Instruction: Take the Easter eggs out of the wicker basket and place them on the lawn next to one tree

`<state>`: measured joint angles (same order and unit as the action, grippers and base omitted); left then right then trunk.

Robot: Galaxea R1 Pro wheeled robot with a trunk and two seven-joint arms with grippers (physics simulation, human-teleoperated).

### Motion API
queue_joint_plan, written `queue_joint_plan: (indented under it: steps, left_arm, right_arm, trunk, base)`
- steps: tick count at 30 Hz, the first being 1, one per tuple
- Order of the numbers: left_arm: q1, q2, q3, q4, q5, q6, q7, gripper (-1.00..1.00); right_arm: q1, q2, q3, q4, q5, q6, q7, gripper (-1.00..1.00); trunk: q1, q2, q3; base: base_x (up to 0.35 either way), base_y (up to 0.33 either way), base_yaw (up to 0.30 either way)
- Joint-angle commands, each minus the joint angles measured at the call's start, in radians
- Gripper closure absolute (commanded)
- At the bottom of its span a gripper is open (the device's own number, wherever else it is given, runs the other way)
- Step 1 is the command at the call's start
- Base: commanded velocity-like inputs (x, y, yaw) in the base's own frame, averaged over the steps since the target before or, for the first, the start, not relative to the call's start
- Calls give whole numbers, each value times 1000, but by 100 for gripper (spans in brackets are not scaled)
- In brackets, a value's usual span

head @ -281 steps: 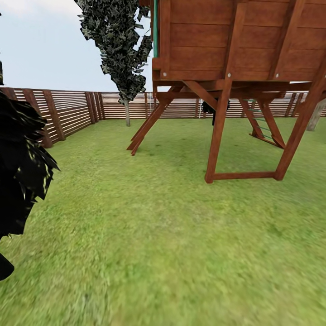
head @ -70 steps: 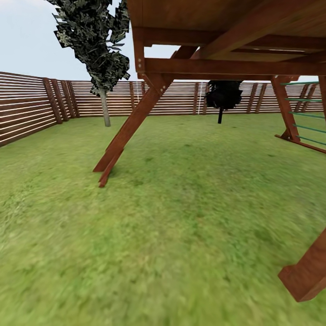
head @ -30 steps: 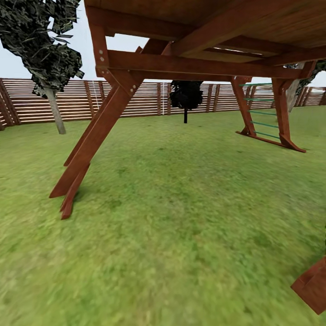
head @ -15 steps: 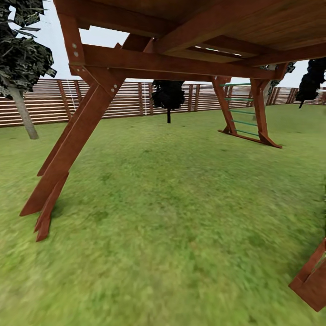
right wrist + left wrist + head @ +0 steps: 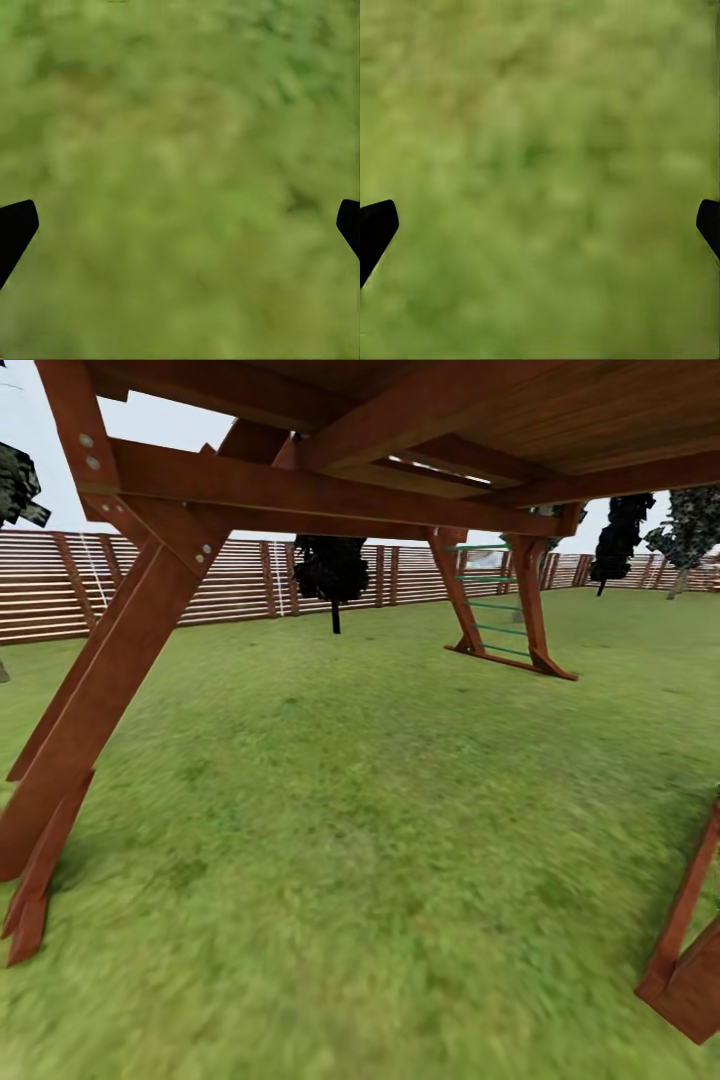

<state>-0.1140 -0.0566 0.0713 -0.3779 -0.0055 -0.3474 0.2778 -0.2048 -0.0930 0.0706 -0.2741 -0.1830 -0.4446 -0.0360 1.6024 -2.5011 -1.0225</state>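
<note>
The lawn (image 5: 380, 810) spreads under the playset (image 5: 300, 470), with the fence (image 5: 240, 580) behind and dark trees (image 5: 332, 570) near it. Both grippers, left (image 5: 540, 225) and right (image 5: 180, 225), hang over grass with fingers (image 5: 375, 229) wide apart, holding nothing

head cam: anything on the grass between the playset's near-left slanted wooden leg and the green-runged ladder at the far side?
Nothing. In the head view the stretch between the slanted brown wooden leg and the green-runged ladder is bare mottled green lawn, under the playset's deck.
</note>
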Motion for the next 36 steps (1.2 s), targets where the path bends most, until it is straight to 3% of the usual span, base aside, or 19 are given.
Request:
queue_joint_plan:
  steps: [1, 24, 36]
  left_arm:
    - [-1, -1, 5, 1, -1, -4, -2, -100]
    - [-1, -2, -12, 2, -4, -4, -2, -100]
    - [-1, -2, -11, 2, -4, -4, -2, -100]
  right_arm:
    - [-1, -1, 8, 1, -7, -3, -4, -100]
    - [-1, -1, 8, -1, -7, -3, -4, -100]
    - [-1, -1, 9, 0, -7, -3, -4, -100]
  trunk:
    - [0, 0, -1]
    - [0, 0, -1]
    - [0, 0, -1]
  base:
    - [273, 189, -250]
    - [289, 139, -249]
    - [335, 2, -32]
